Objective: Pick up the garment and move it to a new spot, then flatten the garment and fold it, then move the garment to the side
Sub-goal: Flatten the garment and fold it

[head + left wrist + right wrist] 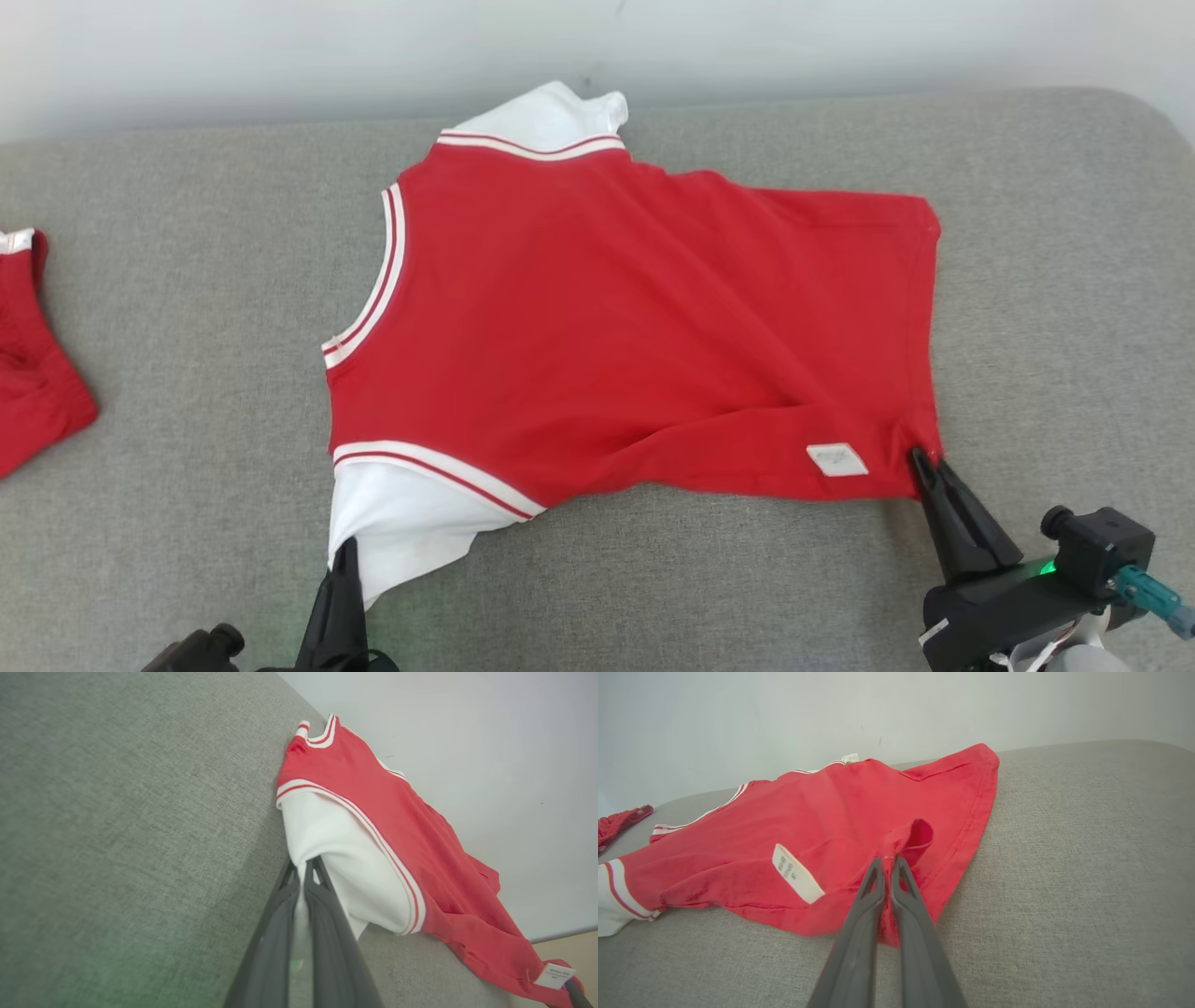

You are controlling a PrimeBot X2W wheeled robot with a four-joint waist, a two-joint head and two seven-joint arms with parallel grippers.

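red garment spread on grey cushion, both grippers clamped
left gripper pinches white sleeve edge; right gripper pinches red hem corner (beside the label)

item: red tee, white sleeves, red/white striped trim at armholes + neck
state: unfolded, mostly flat, creases toward near hem corner, which is puckered up
tag: white tag by hem
loc: mid grey fabric surface, neck left, hem right

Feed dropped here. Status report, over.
Left gripper jaws shut on white sleeve. Right gripper jaws shut on red shirt hem corner. Shirt spread, creased, on grey cushion. Second red garment lies apart, left.
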